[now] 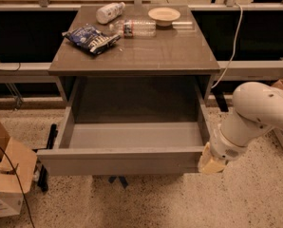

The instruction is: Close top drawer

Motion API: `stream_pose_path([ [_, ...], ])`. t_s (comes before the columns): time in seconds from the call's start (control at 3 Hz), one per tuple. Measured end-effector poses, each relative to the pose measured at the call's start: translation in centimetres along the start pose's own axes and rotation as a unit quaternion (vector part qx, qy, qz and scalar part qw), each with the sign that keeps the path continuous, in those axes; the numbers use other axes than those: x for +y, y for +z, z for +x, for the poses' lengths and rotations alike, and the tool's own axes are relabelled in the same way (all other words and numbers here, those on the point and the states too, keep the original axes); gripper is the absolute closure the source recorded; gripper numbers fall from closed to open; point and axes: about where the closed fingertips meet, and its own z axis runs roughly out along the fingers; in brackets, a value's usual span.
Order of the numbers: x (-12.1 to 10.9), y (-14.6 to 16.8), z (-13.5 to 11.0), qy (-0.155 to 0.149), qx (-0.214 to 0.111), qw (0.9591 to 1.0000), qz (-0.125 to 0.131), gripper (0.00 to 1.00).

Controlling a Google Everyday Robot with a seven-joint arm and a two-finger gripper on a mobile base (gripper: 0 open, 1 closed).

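Standing pulled far out, the top drawer [117, 160] is met at its right front corner by the gripper [212, 161], whose grip cannot be made out.

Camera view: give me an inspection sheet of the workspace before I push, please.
Surface: cabinet top, grey, carrying clutter toward the back.
Job's things: top drawer pulled far out; nothing seen inside.
Clutter: snack bag, white bottle and clear bottle lying down, bowl.
Grippers: gripper low at the drawer front's right end; contact cannot be told.
Cables: white cable hanging right of the cabinet; black cable across the box.
Surroundings: cardboard box on the floor, left.
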Motion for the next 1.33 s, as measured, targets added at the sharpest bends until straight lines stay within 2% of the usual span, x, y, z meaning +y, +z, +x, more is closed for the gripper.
stream_pose_path([
  [0.33,0.0,0.0,0.0,0.0,0.0,1.0,0.0,1.0],
  [0.67,-3.7,-1.3,-3.6,-0.057,-0.03,0.9976,0.027,1.0],
  [1.0,-3.7,-1.3,-3.6,-0.057,-0.03,0.9976,0.027,1.0],
  [1.33,-6.5,-0.5,-4.8,-0.077,-0.023,0.9952,0.056,1.0],
])
